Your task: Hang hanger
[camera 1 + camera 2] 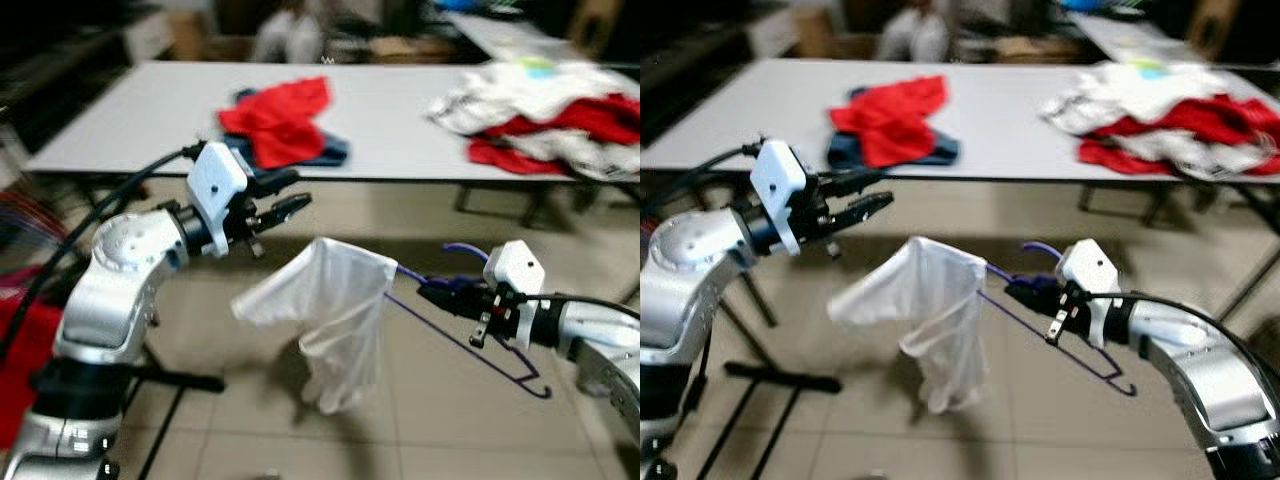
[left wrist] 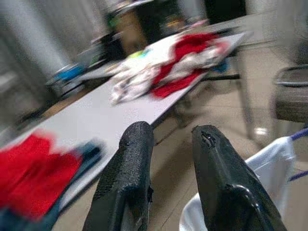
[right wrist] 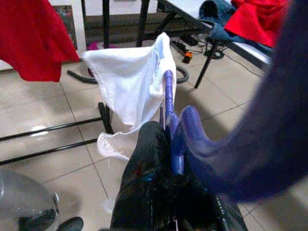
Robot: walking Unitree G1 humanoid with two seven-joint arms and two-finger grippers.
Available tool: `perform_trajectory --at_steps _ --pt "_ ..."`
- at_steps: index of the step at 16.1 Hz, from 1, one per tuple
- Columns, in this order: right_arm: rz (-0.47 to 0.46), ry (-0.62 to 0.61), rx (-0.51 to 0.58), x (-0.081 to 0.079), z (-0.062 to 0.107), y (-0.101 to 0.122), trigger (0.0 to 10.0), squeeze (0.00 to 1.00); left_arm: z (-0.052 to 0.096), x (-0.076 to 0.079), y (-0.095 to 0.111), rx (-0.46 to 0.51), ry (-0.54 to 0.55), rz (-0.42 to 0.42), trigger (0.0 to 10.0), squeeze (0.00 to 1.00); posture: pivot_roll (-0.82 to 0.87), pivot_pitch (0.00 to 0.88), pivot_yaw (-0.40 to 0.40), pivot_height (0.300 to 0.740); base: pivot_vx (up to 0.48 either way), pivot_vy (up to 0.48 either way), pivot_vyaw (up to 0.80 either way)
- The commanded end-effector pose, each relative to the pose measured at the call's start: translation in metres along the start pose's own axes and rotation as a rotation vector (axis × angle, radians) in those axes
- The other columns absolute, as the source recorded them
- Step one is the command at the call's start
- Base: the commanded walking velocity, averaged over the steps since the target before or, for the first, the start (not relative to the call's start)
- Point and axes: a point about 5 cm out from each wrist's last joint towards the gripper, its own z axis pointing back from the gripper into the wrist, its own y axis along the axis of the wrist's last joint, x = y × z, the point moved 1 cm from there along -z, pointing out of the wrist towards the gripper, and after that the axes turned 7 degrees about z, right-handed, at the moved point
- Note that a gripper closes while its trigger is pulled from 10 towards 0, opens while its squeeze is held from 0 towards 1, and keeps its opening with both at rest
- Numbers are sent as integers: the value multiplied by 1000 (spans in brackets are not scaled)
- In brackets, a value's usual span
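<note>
Our right gripper (image 1: 432, 290), clamped on the purple hanger (image 1: 470, 345), has its garment-draped (image 1: 330, 310) end pointing to nine o'clock, toward our nearby left gripper (image 1: 285, 200), parted and empty.

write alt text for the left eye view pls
The right gripper holds a purple hanger with a white garment draped on one end, over a tiled floor. The left gripper is raised beside it, open and empty, before a grey table strewn with clothes.
</note>
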Motion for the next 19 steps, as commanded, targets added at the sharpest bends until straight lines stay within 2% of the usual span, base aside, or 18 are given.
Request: perform_trajectory --at_steps 1,2,3,4,5,7,8,10,11,13,16,19 --pt "9 -41 13 1 -3 3 10000 0 9 8 -37 -96 128 141 10000 0 33 0 -17 740 0 0 800" --pt "3 -45 13 0 -3 2 10000 0 10 10 -39 -94 138 157 10000 0 33 0 -17 740 0 0 800" --pt "-41 -75 43 -8 -8 -4 10000 0 24 23 -69 -125 293 196 10000 0 43 0 -52 740 0 0 800" --pt "-76 -91 82 -12 -9 -4 10000 0 32 30 -79 -148 323 209 10000 0 54 0 -72 740 0 0 800" --pt "-114 -97 114 -16 -10 -6 10000 0 39 33 -80 -153 344 199 10000 0 69 0 -83 740 0 0 800" --pt "-137 -76 115 -25 -10 -14 10000 0 48 36 -74 -143 390 197 10000 0 90 0 -92 740 0 0 800" --pt "-144 -66 111 -30 -8 -19 10000 0 54 34 -72 -153 415 167 10000 0 105 0 -87 740 0 -262 800" --pt "-142 -76 97 -32 -9 -24 10000 0 56 33 -74 -157 440 171 10000 0 110 0 -76 740 0 -431 800" --pt "-140 -88 82 -36 -11 -29 10000 0 52 39 -76 -166 423 163 10000 0 107 0 -61 740 0 -439 800" --pt "-152 -86 88 -46 -20 -31 10000 0 46 44 -79 -177 407 160 10000 0 106 0 -39 740 0 -426 800" --pt "-170 -97 103 -54 -31 -32 10000 0 40 48 -78 -183 377 153 10000 0 114 0 -19 740 0 -419 800" --pt "-170 -80 105 -59 -36 -33 10000 0 42 46 -78 -188 381 147 10000 0 127 0 -17 740 0 -404 800"
